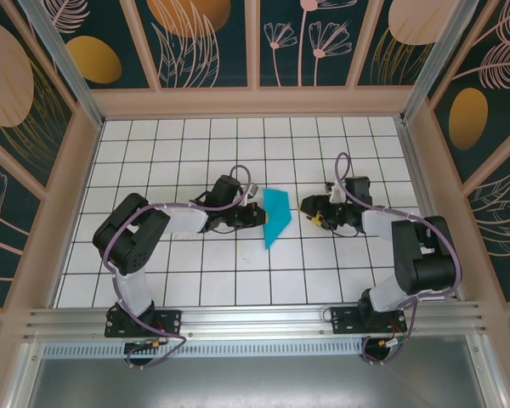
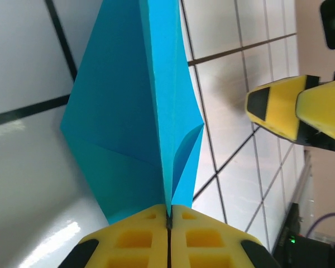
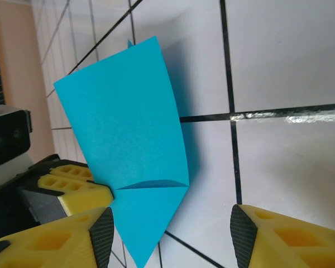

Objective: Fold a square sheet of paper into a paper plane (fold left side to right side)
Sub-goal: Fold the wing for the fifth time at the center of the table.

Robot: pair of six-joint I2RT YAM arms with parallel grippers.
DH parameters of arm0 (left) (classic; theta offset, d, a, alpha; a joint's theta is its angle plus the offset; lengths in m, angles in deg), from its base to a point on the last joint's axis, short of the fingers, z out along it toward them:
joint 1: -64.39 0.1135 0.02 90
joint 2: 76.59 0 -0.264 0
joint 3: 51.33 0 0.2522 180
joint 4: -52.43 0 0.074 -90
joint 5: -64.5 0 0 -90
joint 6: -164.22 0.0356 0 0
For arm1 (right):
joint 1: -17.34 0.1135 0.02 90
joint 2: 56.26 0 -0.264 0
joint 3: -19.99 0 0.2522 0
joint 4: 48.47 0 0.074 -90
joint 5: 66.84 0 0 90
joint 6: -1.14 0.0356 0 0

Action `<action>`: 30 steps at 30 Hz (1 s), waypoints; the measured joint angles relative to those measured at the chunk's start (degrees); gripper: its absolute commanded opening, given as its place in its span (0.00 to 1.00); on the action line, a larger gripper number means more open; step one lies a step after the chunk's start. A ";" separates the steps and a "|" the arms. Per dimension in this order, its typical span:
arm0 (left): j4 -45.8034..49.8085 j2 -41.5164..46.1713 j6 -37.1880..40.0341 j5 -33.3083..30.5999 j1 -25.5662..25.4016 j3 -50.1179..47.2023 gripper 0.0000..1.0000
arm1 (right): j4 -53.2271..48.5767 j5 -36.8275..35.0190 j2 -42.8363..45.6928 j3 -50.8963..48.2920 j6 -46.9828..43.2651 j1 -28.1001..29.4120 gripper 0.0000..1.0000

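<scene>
The teal-blue paper (image 1: 276, 214) is a folded pointed wedge near the middle of the white grid table (image 1: 238, 280), with its tip toward the near edge. My left gripper (image 1: 257, 212) is shut on the paper's left edge. In the left wrist view the yellow fingertips (image 2: 151, 223) pinch the layers of the folded paper (image 2: 128, 111), which rises edge-on from between them. My right gripper (image 1: 306, 206) is open just right of the paper. In the right wrist view its pads (image 3: 103, 234) stand wide apart, the paper's (image 3: 128, 128) pointed end lies by the left pad, and the right gripper (image 3: 170, 234) holds nothing.
Wooden walls with patterned panels (image 1: 255, 42) enclose the table on three sides. An aluminium rail (image 1: 255, 319) runs along the near edge by both arm bases. The left gripper's yellow fingers (image 3: 72, 187) sit close to my right fingers, and the right gripper's fingers (image 2: 279, 109) show past the paper.
</scene>
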 measured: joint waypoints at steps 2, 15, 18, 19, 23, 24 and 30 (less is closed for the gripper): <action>-1.22 0.26 -0.85 1.22 0.00 -0.11 0.08 | 3.37 2.23 -0.02 -1.20 0.09 -0.24 0.62; -5.60 2.71 -2.97 6.08 0.00 -0.90 0.08 | 20.63 12.26 -8.41 -2.10 3.06 -0.22 0.56; -5.81 2.71 -2.97 6.62 0.00 -1.16 0.08 | 21.55 13.38 -9.33 -1.33 3.04 -0.20 0.50; -5.81 2.71 -2.95 6.71 0.00 -1.27 0.08 | 21.79 13.66 -9.64 -0.94 3.04 -0.20 0.46; -5.77 2.71 -2.95 7.02 0.00 -1.38 0.08 | 22.53 14.43 -10.86 -0.02 3.19 -0.13 0.27; -5.77 2.71 -2.95 7.06 0.00 -1.38 0.08 | 22.47 14.45 -11.13 0.04 3.04 -0.07 0.22; -5.77 1.40 -2.91 6.95 0.00 -1.42 0.21 | 19.54 13.79 -11.39 0.90 0.94 0.44 0.00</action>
